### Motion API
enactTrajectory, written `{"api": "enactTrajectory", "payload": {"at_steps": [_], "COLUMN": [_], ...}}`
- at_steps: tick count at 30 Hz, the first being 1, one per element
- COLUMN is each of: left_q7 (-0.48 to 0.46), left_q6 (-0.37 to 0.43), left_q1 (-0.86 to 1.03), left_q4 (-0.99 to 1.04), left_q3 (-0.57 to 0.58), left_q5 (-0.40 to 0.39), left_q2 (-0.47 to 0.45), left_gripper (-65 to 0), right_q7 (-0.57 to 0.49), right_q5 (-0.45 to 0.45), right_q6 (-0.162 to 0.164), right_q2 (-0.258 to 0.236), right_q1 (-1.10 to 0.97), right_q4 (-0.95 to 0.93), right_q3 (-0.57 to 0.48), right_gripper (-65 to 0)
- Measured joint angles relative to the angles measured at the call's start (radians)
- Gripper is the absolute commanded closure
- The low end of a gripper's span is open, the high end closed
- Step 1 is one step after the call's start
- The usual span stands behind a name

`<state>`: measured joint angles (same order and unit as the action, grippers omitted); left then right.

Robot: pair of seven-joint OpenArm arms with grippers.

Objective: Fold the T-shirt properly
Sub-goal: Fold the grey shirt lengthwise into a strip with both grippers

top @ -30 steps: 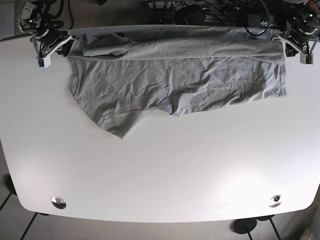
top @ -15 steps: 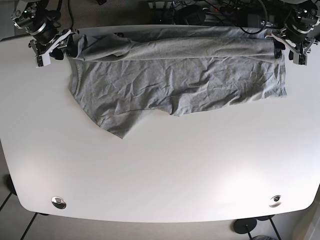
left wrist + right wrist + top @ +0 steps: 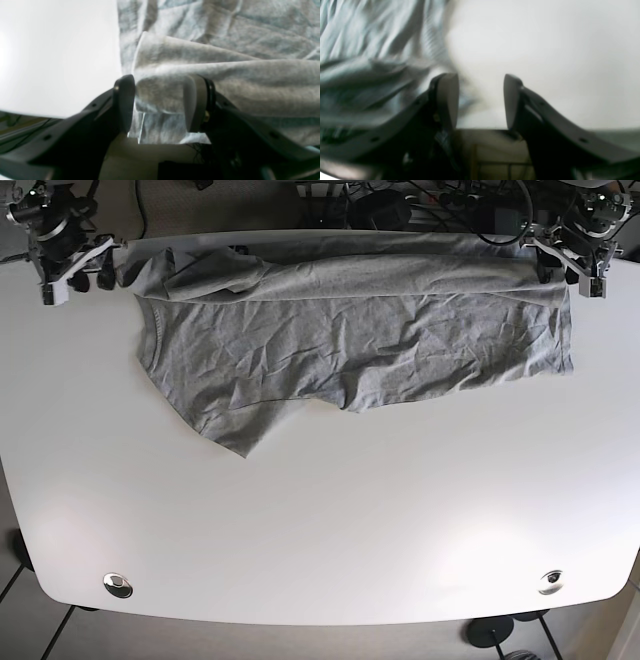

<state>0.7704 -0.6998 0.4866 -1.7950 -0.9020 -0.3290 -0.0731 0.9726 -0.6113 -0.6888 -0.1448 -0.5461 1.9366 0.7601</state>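
The left pincer (image 3: 160, 102) sits at the far edge of the white surface (image 3: 330, 520), its fingers spread with a thick roll of the grey T-shirt (image 3: 350, 330) lying beneath them; the cloth lies loose, and they are not pressed together on it. In the base view this left pincer (image 3: 572, 265) is at the shirt's far right corner. The right pincer (image 3: 480, 100) is spread too, with only bare surface between its fingers, and the blurred shirt edge lies just beside one finger. From the base view the right pincer (image 3: 75, 268) is just off the shirt's far left corner. The T-shirt lies wrinkled across the far half of the surface, its far edge rolled over in a long band, one sleeve pointing toward the near side.
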Motion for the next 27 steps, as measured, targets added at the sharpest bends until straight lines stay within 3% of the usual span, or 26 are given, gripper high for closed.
{"api": "enactTrajectory", "payload": {"at_steps": [4,10,27], "left_q7": [0.0,0.0,-0.002], "left_q6": [0.0,0.0,0.0], "left_q1": [0.0,-0.002,-0.002], "left_q4": [0.011,0.013,0.066], "left_q3": [0.0,0.0,0.002], "left_q5": [0.0,0.0,0.0], "left_q2": [0.0,-0.001,-0.005], "left_gripper": [-28.5,-28.5,-28.5], "right_q7": [-0.001,0.0,-0.003], "right_q5": [0.029,0.057,0.088], "right_q6": [-0.007,-0.008,-0.007], "right_q2": [0.003,0.0,0.003], "right_q1": [0.0,0.005,0.315], "right_q4": [0.0,-0.002,-0.251], "right_q3": [-0.173,-0.285,-0.291], "right_gripper": [-27.6,-28.2,-27.6]}}
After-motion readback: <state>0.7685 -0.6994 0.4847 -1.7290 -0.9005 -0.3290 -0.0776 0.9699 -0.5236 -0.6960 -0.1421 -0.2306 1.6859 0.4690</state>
